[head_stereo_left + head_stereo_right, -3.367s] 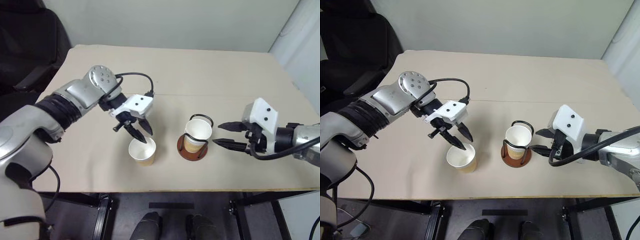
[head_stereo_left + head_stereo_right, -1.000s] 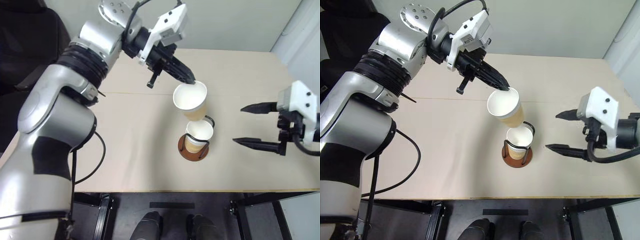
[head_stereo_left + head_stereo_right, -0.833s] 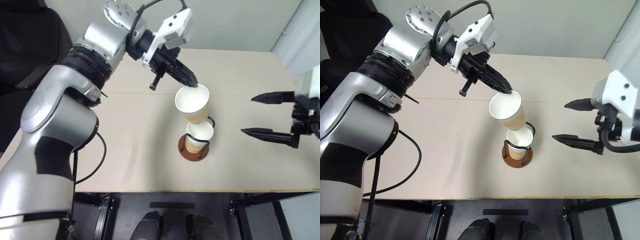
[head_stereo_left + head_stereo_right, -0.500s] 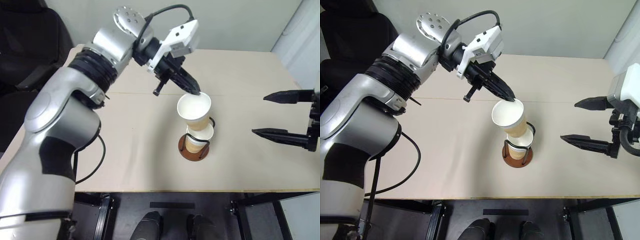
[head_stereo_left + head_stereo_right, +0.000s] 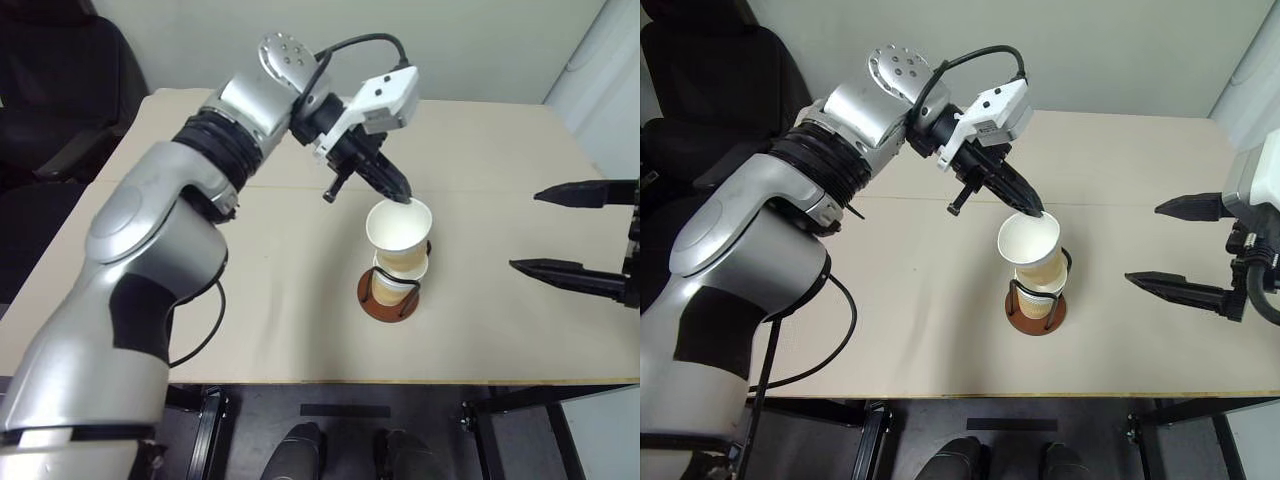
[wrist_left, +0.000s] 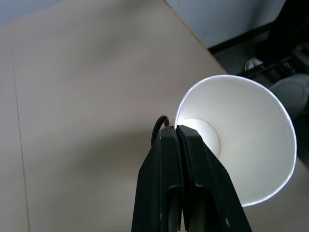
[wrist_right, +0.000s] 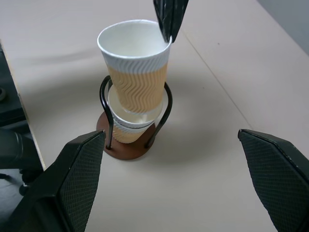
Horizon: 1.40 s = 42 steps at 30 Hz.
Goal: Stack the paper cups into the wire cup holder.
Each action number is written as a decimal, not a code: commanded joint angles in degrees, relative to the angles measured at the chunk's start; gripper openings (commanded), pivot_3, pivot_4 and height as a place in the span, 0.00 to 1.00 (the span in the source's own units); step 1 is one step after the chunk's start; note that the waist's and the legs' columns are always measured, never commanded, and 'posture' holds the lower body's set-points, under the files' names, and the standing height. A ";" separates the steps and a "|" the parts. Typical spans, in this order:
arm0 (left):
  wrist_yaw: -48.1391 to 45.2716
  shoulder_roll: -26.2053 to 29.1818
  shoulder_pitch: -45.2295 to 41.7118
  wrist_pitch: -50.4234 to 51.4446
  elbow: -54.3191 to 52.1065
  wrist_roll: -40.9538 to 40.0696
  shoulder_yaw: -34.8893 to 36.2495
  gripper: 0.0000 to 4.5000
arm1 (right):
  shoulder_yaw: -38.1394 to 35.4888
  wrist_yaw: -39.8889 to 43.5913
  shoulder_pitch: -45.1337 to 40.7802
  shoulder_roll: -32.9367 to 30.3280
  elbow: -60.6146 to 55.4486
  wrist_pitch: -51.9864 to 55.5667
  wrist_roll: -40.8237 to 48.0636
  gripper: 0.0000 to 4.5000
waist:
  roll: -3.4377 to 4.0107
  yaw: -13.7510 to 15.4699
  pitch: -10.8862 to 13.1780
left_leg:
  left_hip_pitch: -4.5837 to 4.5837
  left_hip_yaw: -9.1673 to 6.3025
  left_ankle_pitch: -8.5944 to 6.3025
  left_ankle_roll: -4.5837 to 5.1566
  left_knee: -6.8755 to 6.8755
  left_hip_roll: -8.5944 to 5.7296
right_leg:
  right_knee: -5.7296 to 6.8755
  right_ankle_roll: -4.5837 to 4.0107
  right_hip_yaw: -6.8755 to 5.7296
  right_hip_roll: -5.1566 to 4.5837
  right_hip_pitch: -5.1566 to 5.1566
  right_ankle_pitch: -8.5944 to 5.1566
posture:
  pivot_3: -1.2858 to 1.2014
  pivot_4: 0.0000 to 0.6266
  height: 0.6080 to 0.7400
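Note:
My left gripper [image 5: 405, 197] is shut on the far rim of a paper cup [image 5: 398, 232], white inside with a tan ribbed wall. The cup hangs tilted just over the wire cup holder [image 5: 372, 305], its bottom between the black wire loops [image 7: 105, 104] and at the mouth of another paper cup [image 7: 130, 126] seated in the holder. The left wrist view looks into the held cup [image 6: 251, 140] past the pinching fingers [image 6: 169, 159]. My right gripper [image 5: 525, 230] stands wide open to the right of the holder, apart from it and holding nothing.
The holder stands near the middle of a beige table [image 5: 250, 300], a short way from its front edge. A black chair [image 5: 60, 90] stands beyond the table's left corner. A pale wall runs behind the table.
The left gripper lifted the cup off the table and, over the last second, brought it down and rightward over the holder. The open right gripper drew away to the right.

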 commanded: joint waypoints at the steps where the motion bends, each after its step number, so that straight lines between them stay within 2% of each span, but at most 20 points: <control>1: -1.61 -0.01 -0.58 -1.35 0.59 0.86 0.63 0.00 | -1.48 0.29 -0.64 -1.12 0.55 -1.13 -0.22 0.99 | 0.00 -0.01 0.00 | 0.00 0.02 0.00 0.00 0.01 -0.02 | 0.00 0.00 -0.02 0.02 0.00 0.00 | 0.52 0.24 1.00; 16: -1.61 -1.78 0.11 -2.20 3.68 4.08 2.55 0.00 | 2.00 0.63 -1.52 -2.14 2.41 -4.38 -0.77 0.99 | 0.00 0.06 0.00 | 0.00 0.06 0.00 0.01 0.03 -0.02 | 0.02 0.04 -0.04 0.05 0.00 0.00 | 0.52 0.24 1.00; 42: -1.61 -4.28 0.88 -3.83 6.45 9.65 6.67 0.00 | 3.13 0.76 -2.58 -2.43 3.46 -5.42 -1.30 0.99 | 0.00 0.12 0.00 | 0.00 0.10 0.00 0.03 0.10 -0.01 | 0.06 0.07 0.03 0.02 0.00 0.00 | 0.52 0.24 1.00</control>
